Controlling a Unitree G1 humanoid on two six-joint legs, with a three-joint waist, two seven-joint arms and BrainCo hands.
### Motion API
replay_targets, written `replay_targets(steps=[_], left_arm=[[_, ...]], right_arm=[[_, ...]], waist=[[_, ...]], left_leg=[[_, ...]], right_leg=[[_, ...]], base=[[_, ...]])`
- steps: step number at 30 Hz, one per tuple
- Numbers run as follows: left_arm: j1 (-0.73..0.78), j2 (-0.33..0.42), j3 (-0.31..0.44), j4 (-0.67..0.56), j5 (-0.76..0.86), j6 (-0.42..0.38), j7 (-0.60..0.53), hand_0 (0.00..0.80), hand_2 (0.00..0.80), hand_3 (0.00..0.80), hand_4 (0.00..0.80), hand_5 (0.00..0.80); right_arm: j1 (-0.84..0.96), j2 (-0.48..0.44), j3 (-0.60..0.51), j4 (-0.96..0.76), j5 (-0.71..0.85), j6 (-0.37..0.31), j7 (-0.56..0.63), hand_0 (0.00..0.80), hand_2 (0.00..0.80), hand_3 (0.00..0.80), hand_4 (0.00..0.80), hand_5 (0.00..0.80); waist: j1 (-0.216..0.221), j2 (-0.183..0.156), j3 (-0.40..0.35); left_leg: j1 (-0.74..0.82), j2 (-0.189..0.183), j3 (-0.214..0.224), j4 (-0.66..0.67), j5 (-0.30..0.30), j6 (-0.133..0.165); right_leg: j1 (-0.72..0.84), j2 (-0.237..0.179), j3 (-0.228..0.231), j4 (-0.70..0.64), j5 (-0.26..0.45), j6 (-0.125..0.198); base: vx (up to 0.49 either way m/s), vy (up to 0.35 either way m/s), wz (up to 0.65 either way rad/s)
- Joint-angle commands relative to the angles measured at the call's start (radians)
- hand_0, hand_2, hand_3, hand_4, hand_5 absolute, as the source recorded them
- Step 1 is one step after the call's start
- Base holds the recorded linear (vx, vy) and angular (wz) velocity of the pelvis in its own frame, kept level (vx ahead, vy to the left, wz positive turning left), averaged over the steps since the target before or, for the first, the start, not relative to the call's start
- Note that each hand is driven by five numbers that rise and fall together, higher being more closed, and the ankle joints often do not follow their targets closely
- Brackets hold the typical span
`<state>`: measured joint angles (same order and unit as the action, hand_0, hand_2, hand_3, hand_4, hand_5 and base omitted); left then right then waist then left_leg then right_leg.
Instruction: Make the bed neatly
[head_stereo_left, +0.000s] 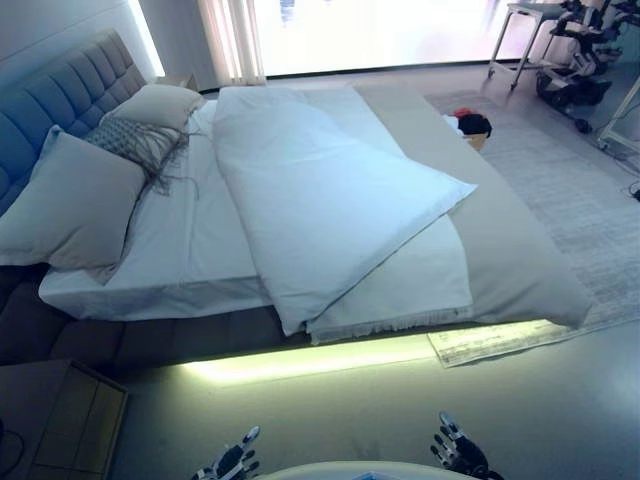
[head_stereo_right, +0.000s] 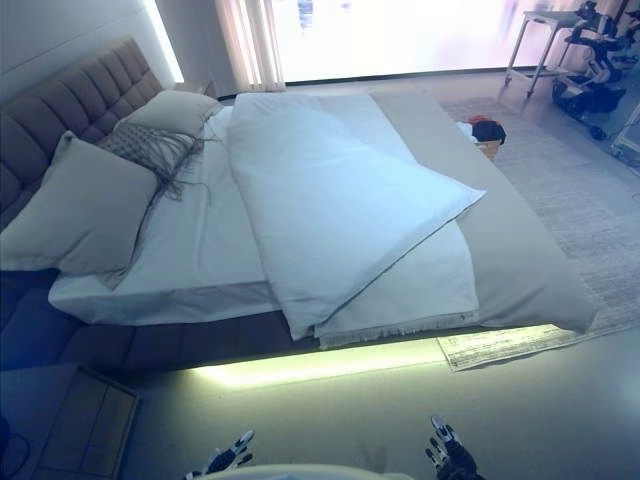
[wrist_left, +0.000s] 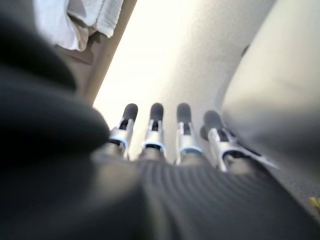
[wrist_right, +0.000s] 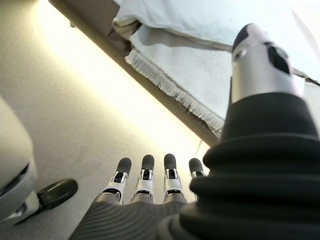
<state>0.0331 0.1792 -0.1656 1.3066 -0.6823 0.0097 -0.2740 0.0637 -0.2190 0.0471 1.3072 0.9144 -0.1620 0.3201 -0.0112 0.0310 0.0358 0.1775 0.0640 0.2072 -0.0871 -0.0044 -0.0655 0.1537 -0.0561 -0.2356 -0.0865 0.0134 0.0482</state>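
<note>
A bed (head_stereo_left: 180, 260) with a grey tufted headboard (head_stereo_left: 60, 100) stands ahead of me. A white duvet (head_stereo_left: 320, 190) lies folded back diagonally across it, over a fringed white blanket (head_stereo_left: 420, 290) and a grey cover (head_stereo_left: 510, 250). Two grey pillows (head_stereo_left: 70, 205) and a fringed cushion (head_stereo_left: 135, 140) lie at the head. My left hand (head_stereo_left: 232, 462) and right hand (head_stereo_left: 455, 450) hang low over the floor, away from the bed, both open and empty. The right wrist view shows the blanket's fringe (wrist_right: 175, 92) past the straight fingers (wrist_right: 145, 175).
A wooden nightstand (head_stereo_left: 60, 420) stands at the near left. A patterned rug (head_stereo_left: 580, 210) lies at the foot of the bed. A small box with dark and red things (head_stereo_left: 470, 126) sits beside the bed's far side. A trolley and equipment (head_stereo_left: 570, 50) stand at the far right.
</note>
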Motion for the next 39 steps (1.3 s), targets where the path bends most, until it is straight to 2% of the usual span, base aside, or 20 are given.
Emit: replay_targets(steps=[1, 11, 21, 31, 33, 34, 35, 37, 38, 39], left_arm=[[-0.066, -0.015, 0.021, 0.051, 0.004, -0.017, -0.033, 0.000, 0.000, 0.000, 0.000, 0.000], [-0.066, -0.014, 0.020, 0.054, 0.001, -0.010, -0.022, 0.000, 0.000, 0.000, 0.000, 0.000], [-0.066, -0.017, 0.015, 0.056, 0.006, -0.004, -0.016, 0.000, 0.000, 0.000, 0.000, 0.000], [-0.076, -0.019, 0.031, 0.054, -0.034, -0.006, 0.002, 0.000, 0.000, 0.000, 0.000, 0.000], [-0.075, -0.023, 0.042, 0.045, -0.041, -0.020, 0.007, 0.000, 0.000, 0.000, 0.000, 0.000], [-0.076, -0.026, 0.047, 0.040, -0.038, -0.032, 0.012, 0.000, 0.000, 0.000, 0.000, 0.000], [-0.078, -0.027, 0.051, 0.038, -0.040, -0.046, 0.012, 0.000, 0.000, 0.000, 0.000, 0.000], [-0.088, -0.026, 0.059, 0.031, -0.058, -0.066, 0.010, 0.000, 0.000, 0.000, 0.000, 0.000], [-0.091, -0.027, 0.067, 0.025, -0.061, -0.064, 0.007, 0.000, 0.000, 0.000, 0.000, 0.000], [-0.090, -0.026, 0.072, 0.027, -0.067, -0.064, 0.003, 0.000, 0.000, 0.000, 0.000, 0.000]], right_arm=[[-0.086, 0.027, -0.013, 0.065, -0.026, 0.033, 0.013, 0.000, 0.000, 0.000, 0.000, 0.000], [-0.086, 0.029, 0.002, 0.063, -0.044, 0.038, -0.030, 0.000, 0.000, 0.000, 0.000, 0.000], [-0.095, 0.035, 0.008, 0.063, -0.035, 0.049, -0.015, 0.000, 0.000, 0.000, 0.000, 0.000], [-0.101, 0.030, 0.017, 0.069, -0.062, 0.077, -0.045, 0.000, 0.000, 0.000, 0.000, 0.000], [-0.106, 0.026, 0.016, 0.076, -0.091, 0.082, -0.041, 0.000, 0.000, 0.000, 0.000, 0.000], [-0.112, 0.022, 0.019, 0.074, -0.103, 0.088, -0.032, 0.000, 0.000, 0.000, 0.000, 0.000], [-0.118, 0.018, 0.026, 0.070, -0.114, 0.089, -0.029, 0.000, 0.000, 0.000, 0.000, 0.000], [-0.132, 0.006, 0.043, 0.061, -0.162, 0.079, -0.047, 0.000, 0.000, 0.000, 0.000, 0.000], [-0.139, -0.003, 0.050, 0.056, -0.171, 0.078, -0.058, 0.000, 0.000, 0.000, 0.000, 0.000], [-0.150, -0.014, 0.050, 0.062, -0.173, 0.079, -0.063, 0.000, 0.000, 0.000, 0.000, 0.000]], waist=[[0.000, -0.034, 0.005], [0.000, -0.039, 0.003], [-0.005, -0.032, 0.007], [-0.020, -0.025, 0.030], [-0.024, -0.036, 0.038], [-0.021, -0.050, 0.050], [-0.016, -0.064, 0.067], [-0.001, -0.068, 0.117], [0.008, -0.058, 0.143], [0.015, -0.045, 0.163]], left_leg=[[-0.028, -0.089, -0.039, 0.000, -0.057, 0.067], [-0.023, -0.090, -0.038, 0.000, -0.059, 0.069], [-0.018, -0.092, -0.037, 0.000, -0.062, 0.070], [-0.011, -0.089, -0.038, 0.013, -0.062, 0.077], [-0.025, -0.079, -0.018, 0.101, -0.089, 0.066], [-0.056, -0.072, -0.002, 0.194, -0.111, 0.061], [-0.109, -0.063, 0.003, 0.322, -0.109, 0.056], [-0.239, -0.046, -0.011, 0.506, -0.051, 0.035], [-0.298, -0.034, -0.012, 0.524, -0.002, 0.017], [-0.324, -0.019, -0.003, 0.484, 0.029, 0.006]], right_leg=[[-0.021, -0.003, 0.007, 0.019, -0.005, 0.043], [-0.017, -0.004, 0.003, 0.018, -0.002, 0.045], [-0.018, -0.003, 0.007, 0.022, -0.003, 0.045], [-0.033, 0.015, 0.037, 0.056, -0.024, 0.026], [-0.032, 0.014, 0.043, 0.056, -0.027, 0.012], [-0.035, 0.003, 0.038, 0.067, -0.027, 0.003], [-0.040, -0.006, 0.034, 0.080, -0.027, -0.011], [-0.048, -0.002, 0.041, 0.114, -0.038, -0.042], [-0.043, 0.008, 0.053, 0.130, -0.048, -0.049], [-0.034, 0.017, 0.064, 0.139, -0.059, -0.049]], base=[[0.000, 0.000, 0.00], [0.000, 0.000, 0.00], [0.003, -0.007, 0.00], [0.009, -0.059, -0.02], [0.042, -0.102, -0.07], [-0.015, -0.127, -0.07], [-0.035, -0.133, -0.08], [-0.055, -0.070, -0.22], [-0.010, 0.043, -0.27], [0.118, 0.146, -0.22]])
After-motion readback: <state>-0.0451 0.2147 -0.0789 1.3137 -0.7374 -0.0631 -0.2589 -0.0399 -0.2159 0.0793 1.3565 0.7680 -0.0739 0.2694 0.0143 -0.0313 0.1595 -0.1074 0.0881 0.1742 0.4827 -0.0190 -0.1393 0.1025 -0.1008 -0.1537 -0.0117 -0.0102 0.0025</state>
